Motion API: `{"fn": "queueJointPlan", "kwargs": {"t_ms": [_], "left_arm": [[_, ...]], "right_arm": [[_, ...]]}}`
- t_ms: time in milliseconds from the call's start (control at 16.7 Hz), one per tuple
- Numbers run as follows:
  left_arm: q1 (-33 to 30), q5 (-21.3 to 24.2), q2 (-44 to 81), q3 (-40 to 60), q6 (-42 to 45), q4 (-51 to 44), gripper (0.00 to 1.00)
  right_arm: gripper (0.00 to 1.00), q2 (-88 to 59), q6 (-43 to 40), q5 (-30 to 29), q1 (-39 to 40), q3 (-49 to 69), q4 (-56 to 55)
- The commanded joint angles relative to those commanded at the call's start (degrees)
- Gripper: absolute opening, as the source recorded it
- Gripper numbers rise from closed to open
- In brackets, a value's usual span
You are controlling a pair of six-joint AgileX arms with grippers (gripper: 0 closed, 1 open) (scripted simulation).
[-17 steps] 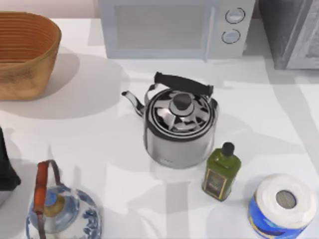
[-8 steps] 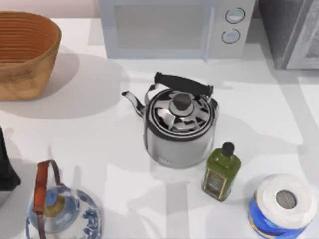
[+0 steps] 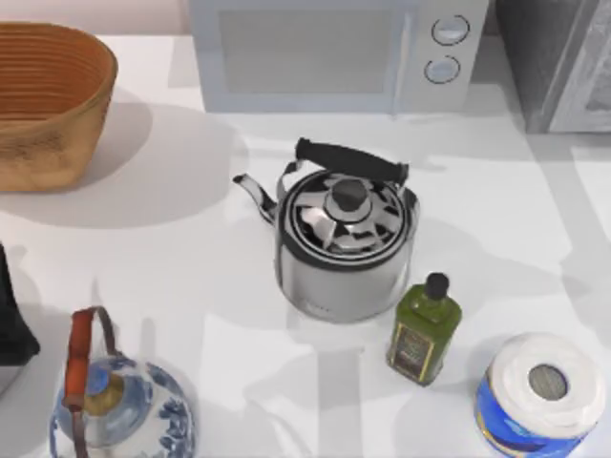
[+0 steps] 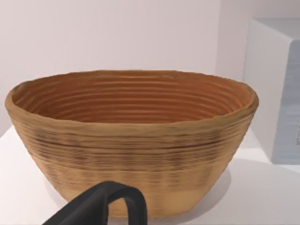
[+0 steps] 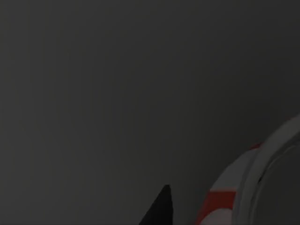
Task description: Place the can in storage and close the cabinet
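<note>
The right wrist view is dim. The can shows there close up, as a red-and-white side with a silver rim against a dark grey surface. One dark fingertip of my right gripper points up beside the can, apart from it. The grey cabinet stands at the table's far right corner in the top view. My left arm is parked at the left edge of the table. A black part of my left gripper faces the basket in the left wrist view.
A woven basket sits at the back left and a microwave at the back centre. A steel kettle stands mid-table, with an olive-oil bottle and a blue-wrapped paper roll to its front right. A porcelain teapot is at the front left.
No object on the table has moved. Only the shadows on the table's right side have shifted slightly.
</note>
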State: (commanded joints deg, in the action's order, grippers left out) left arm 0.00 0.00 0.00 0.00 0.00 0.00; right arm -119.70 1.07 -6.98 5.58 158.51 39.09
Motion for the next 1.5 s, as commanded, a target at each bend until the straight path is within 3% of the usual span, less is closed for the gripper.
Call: {"fn": "queueJointPlan", "kwargs": {"t_ms": [120,900,1500], "left_arm": [[0.0,0.0,0.0,0.0,0.0,0.0,1.0],[0.0,0.0,0.0,0.0,0.0,0.0,1.0],[0.0,0.0,0.0,0.0,0.0,0.0,1.0]], "right_arm": [[0.0,0.0,0.0,0.0,0.0,0.0,0.0],[0.98,0.0,0.0,0.0,0.0,0.0,0.0],[1.0,0.0,0.0,0.0,0.1,0.0,0.0]]}}
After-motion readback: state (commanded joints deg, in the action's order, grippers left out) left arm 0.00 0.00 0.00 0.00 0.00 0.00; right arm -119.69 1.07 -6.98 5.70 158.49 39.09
